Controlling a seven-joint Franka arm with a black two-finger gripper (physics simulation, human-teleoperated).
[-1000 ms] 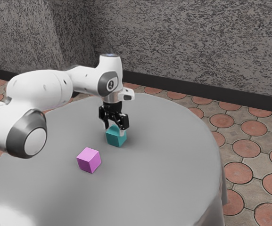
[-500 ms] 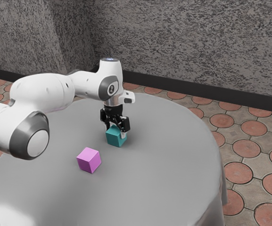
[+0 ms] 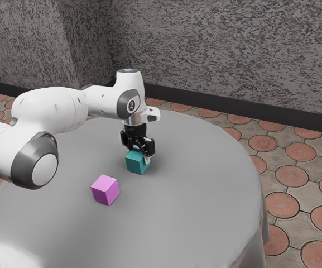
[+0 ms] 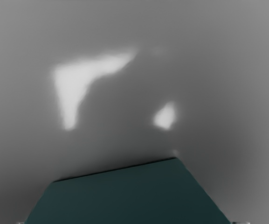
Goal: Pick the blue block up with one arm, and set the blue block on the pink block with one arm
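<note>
The blue block (image 3: 137, 164), teal in colour, sits on the round grey table (image 3: 205, 190) near its middle. My gripper (image 3: 139, 154) points straight down over the block's top, and its black fingers (image 3: 149, 149) stand open on either side of the block's upper part. In the wrist view the blue block (image 4: 129, 196) lies close under the hand as a dark teal face. The pink block (image 3: 105, 189) rests alone on the table, nearer the front and toward the exterior view's left of the blue block.
The table's edge curves away toward the exterior view's right, with a tiled floor (image 3: 300, 167) below it. A rough stone wall (image 3: 233, 50) stands behind. My arm's white links (image 3: 54, 111) hang over the table on the exterior view's left.
My hand has come down a little over the last second, so the fingers now reach past the blue block's top. Both blocks have stayed where they were.
</note>
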